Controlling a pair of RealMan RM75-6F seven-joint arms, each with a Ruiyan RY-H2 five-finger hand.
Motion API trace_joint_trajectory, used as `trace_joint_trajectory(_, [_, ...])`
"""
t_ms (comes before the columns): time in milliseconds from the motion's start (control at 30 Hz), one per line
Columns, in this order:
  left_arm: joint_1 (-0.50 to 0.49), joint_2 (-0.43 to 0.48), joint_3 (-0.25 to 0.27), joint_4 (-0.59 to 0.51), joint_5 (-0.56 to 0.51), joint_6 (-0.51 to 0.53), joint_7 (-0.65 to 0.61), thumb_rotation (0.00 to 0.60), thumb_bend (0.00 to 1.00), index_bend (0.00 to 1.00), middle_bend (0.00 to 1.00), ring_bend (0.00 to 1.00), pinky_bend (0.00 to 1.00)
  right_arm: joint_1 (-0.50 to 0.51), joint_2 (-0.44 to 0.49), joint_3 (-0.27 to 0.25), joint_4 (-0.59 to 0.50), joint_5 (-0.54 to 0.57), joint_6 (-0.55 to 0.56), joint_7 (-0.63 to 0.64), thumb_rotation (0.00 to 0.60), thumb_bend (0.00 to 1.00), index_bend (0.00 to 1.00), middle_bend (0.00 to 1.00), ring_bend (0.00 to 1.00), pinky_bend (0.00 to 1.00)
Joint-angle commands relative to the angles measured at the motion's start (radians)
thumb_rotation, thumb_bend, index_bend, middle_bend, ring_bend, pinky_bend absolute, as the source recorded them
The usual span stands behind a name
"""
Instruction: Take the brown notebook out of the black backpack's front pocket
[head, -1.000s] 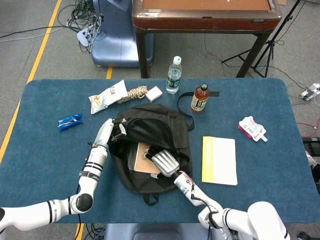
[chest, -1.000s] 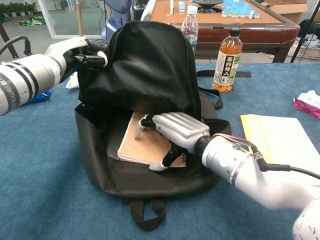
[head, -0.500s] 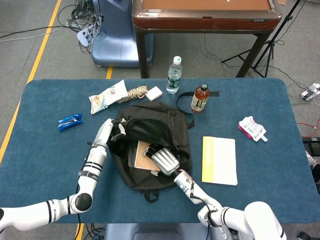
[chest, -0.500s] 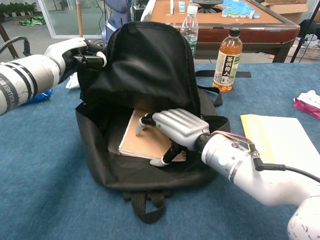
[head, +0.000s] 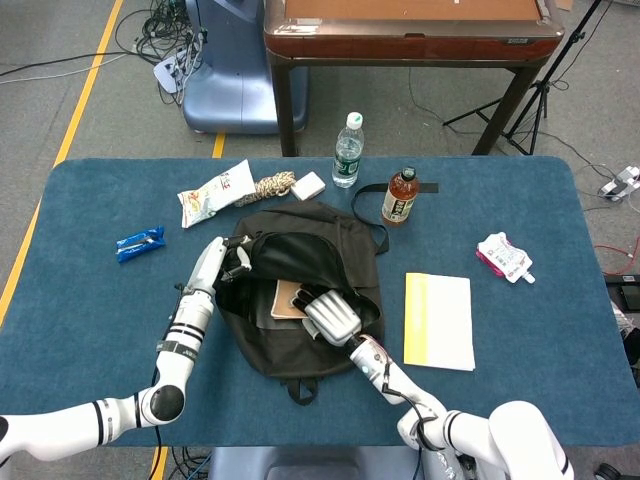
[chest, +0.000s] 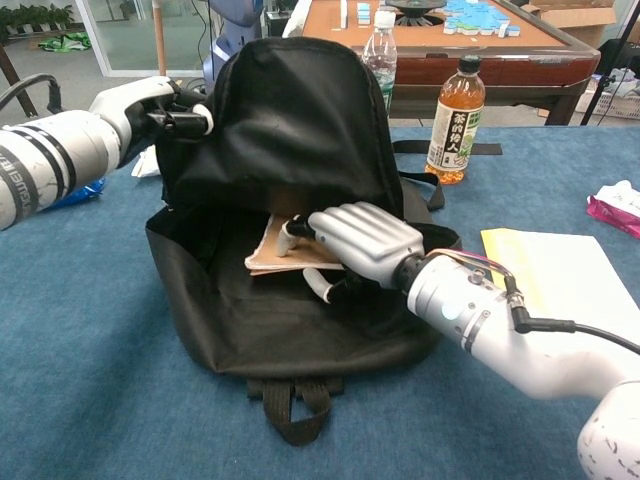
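Note:
The black backpack (head: 310, 250) lies on the blue table with its front pocket gaping open (chest: 290, 130). Inside the pocket sits the brown notebook (head: 288, 299), with its near edge raised off the pocket floor (chest: 280, 250). My right hand (head: 330, 315) reaches into the pocket and grips the notebook's right side, fingers over the cover and thumb under it (chest: 365, 240). At the backpack's upper left corner, my left hand (head: 232, 262) pinches the pocket's edge and holds the flap up (chest: 160, 105).
A yellow pad (head: 438, 320) lies right of the backpack. Behind the backpack stand a tea bottle (head: 399, 196) and a water bottle (head: 347, 150). A snack bag (head: 215, 192), rope (head: 272, 186), white box (head: 308, 187) and blue wrapper (head: 140, 242) lie at back left, a pink pouch (head: 505, 256) at far right.
My right hand has lifted the notebook's near edge and drawn it up and back, so less cover shows. The backpack's near edge has shifted slightly back. The left hand has stayed put.

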Motion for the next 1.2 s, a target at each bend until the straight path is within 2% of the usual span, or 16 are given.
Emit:
trace_joint_trajectory(33, [-0.001,0.002,-0.003,0.003,0.000,0.000,0.001,0.505,0.74,0.56,0.43,0.34,0.18,0.004,0.002,0.002,0.007,-0.009,0.020,-0.009,0.600,0.62,0.45,0.32,0.22,0.30])
trace_joint_trajectory(200, [-0.007,0.011,-0.013,0.008,-0.011,-0.006,0.006,0.498,0.74,0.56,0.42,0.33,0.18,0.003,0.007,0.013,0.001,-0.005,0.040,-0.014,0.600,0.62,0.66,0.44,0.31,0.32])
trace_joint_trajectory(333, [-0.008,0.021,-0.016,0.004,-0.019,-0.012,0.009,0.495,0.73,0.55,0.42,0.32,0.18,-0.007,0.039,0.010,-0.058,-0.013,0.068,-0.006,0.600,0.62,0.73,0.49,0.37,0.36])
trace_joint_trajectory(433, [-0.007,0.026,-0.018,0.000,-0.022,-0.013,0.007,0.495,0.73,0.55,0.42,0.32,0.18,-0.017,0.076,0.011,-0.121,-0.021,0.091,-0.012,0.600,0.63,0.75,0.51,0.40,0.38])
trace_joint_trajectory(633, [-0.003,0.039,-0.016,-0.013,-0.030,-0.019,0.005,0.491,0.72,0.55,0.41,0.31,0.18,-0.047,0.198,0.010,-0.318,-0.046,0.154,-0.032,0.600,0.64,0.78,0.54,0.45,0.43])
trace_joint_trajectory(933, [0.008,0.067,0.000,-0.051,-0.031,-0.020,0.015,0.475,0.71,0.54,0.41,0.31,0.18,-0.110,0.454,0.007,-0.673,-0.107,0.259,-0.023,0.600,0.64,0.81,0.57,0.50,0.47])
trace_joint_trajectory(1100, [0.016,0.079,0.013,-0.074,-0.026,-0.018,0.018,0.442,0.70,0.54,0.40,0.30,0.18,-0.154,0.611,0.015,-0.846,-0.144,0.327,-0.003,0.600,0.64,0.82,0.57,0.51,0.47])
trace_joint_trajectory(1200, [0.024,0.089,0.027,-0.094,-0.012,-0.015,0.022,0.401,0.70,0.53,0.40,0.29,0.18,-0.179,0.698,0.027,-0.930,-0.145,0.354,0.018,0.600,0.64,0.82,0.57,0.51,0.47])
